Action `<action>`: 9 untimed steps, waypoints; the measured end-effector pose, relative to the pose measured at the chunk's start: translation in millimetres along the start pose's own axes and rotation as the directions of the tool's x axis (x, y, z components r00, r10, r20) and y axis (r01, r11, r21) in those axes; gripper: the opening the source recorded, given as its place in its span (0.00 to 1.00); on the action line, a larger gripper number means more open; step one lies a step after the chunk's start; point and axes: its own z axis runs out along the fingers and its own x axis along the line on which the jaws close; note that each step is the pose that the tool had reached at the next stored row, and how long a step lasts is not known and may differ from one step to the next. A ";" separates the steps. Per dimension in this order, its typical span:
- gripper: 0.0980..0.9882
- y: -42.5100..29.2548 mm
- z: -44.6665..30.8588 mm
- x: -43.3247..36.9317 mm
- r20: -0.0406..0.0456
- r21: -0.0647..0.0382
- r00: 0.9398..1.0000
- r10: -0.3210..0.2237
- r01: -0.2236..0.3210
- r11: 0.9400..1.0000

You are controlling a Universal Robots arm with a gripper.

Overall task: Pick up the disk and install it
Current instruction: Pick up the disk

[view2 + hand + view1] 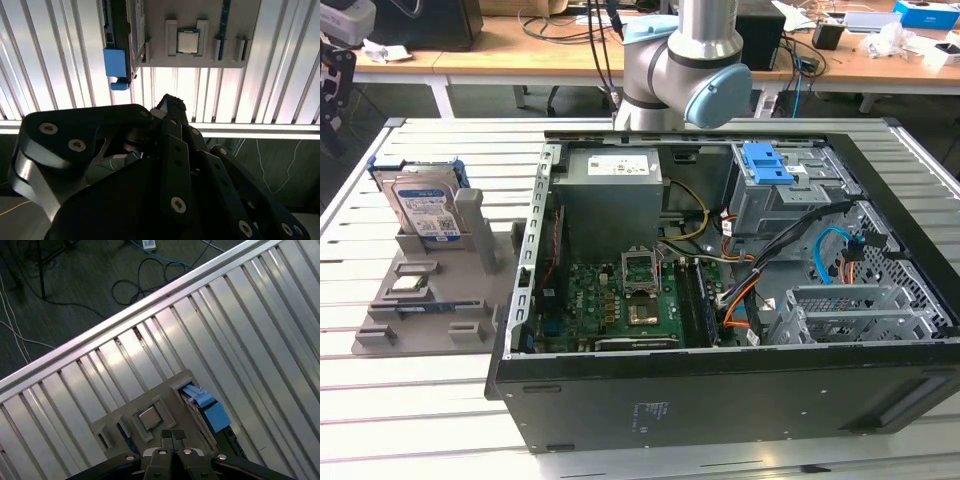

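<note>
The disk (425, 212) stands on edge in a grey holder (420, 300) on the slatted table, at the exterior view's left. It is silver with a blue-and-white label and a blue carrier frame. In both wrist views I see it from above, by its blue frame (115, 62) (209, 412). My gripper (173, 436) (170, 102) hangs well above the holder, shut, with nothing between its fingers. It does not touch the disk. The arm (690, 60) rises behind the computer case.
An open black computer case (720, 400) lies on the table, with a grey drive cage topped by a blue latch (767, 163) at its far corner. A small square chip (188, 41) (148, 417) sits in the holder. Cables lie on the floor (150, 275).
</note>
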 end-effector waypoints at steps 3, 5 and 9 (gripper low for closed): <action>0.01 0.0 0.0 0.0 -0.002 -0.001 0.999 -0.052 0.052 0.999; 0.01 0.0 0.0 0.0 -0.002 -0.002 0.997 -0.078 0.078 0.997; 0.01 0.0 0.0 0.0 -0.003 -0.003 0.992 -0.124 0.124 0.992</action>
